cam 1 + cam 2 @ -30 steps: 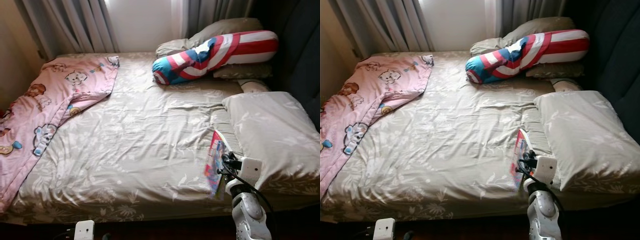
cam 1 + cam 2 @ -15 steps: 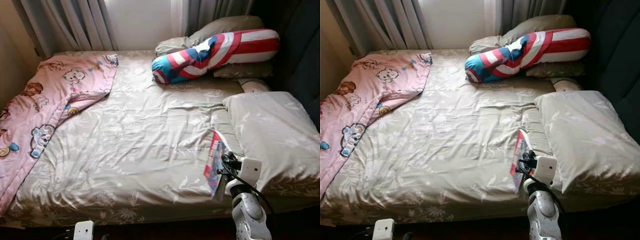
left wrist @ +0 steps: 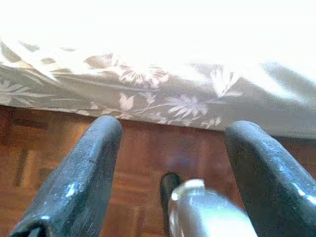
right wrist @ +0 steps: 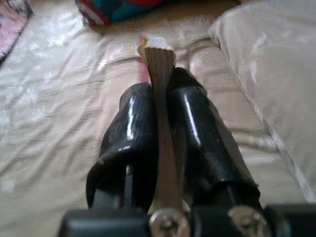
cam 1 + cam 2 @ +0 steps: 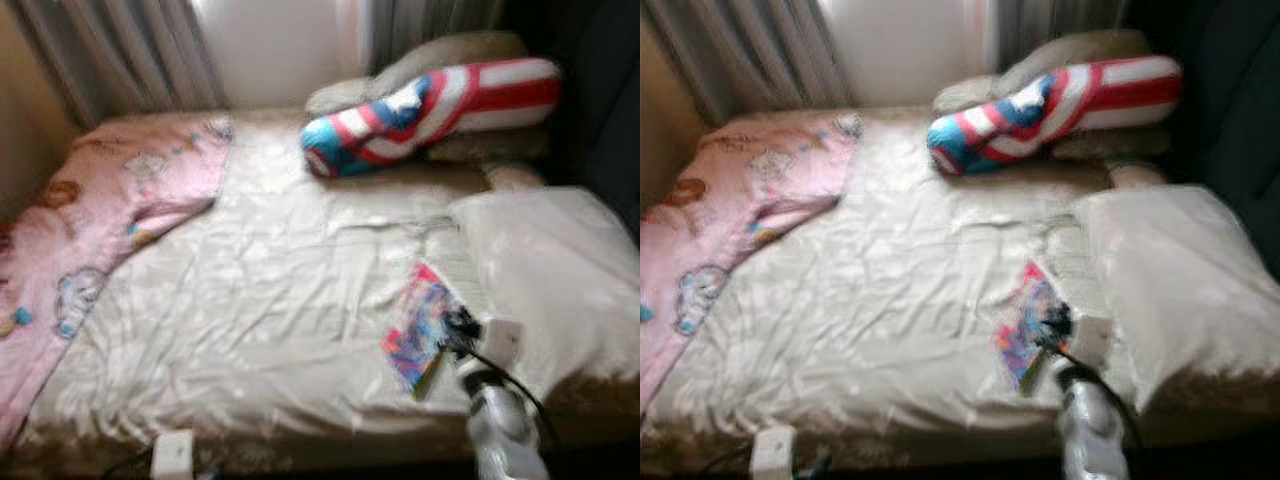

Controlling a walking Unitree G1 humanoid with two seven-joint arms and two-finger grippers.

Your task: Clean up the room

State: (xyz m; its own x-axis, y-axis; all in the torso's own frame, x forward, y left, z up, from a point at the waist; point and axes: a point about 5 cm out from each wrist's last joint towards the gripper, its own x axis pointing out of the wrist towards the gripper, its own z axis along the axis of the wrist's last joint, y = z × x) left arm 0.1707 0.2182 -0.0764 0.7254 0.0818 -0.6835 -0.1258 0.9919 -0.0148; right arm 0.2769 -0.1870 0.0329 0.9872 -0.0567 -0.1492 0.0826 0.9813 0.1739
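Note:
A thin, brightly coloured book [image 5: 417, 328] is held over the beige bed sheet [image 5: 270, 300], next to the large pillow. My right gripper [image 4: 160, 91] is shut on the book's lower edge, which shows edge-on between the two black fingers [image 4: 133, 123]. From the head views, the right arm [image 5: 495, 420] rises from the bed's near edge and the book leans left, cover showing. My left gripper [image 3: 175, 126] hangs open and holds nothing, low by the bed's side over the wooden floor [image 3: 143, 163].
A pink cartoon blanket [image 5: 100, 220] drapes over the bed's left side. A red, white and blue bolster [image 5: 430, 105] lies on pillows at the far end. A big beige pillow [image 5: 560, 270] lies at the right. Grey curtains [image 5: 120, 50] hang behind.
The book has tipped over to the left and shows more of its cover. The head views have become blurred and shifted slightly, so the camera is moving.

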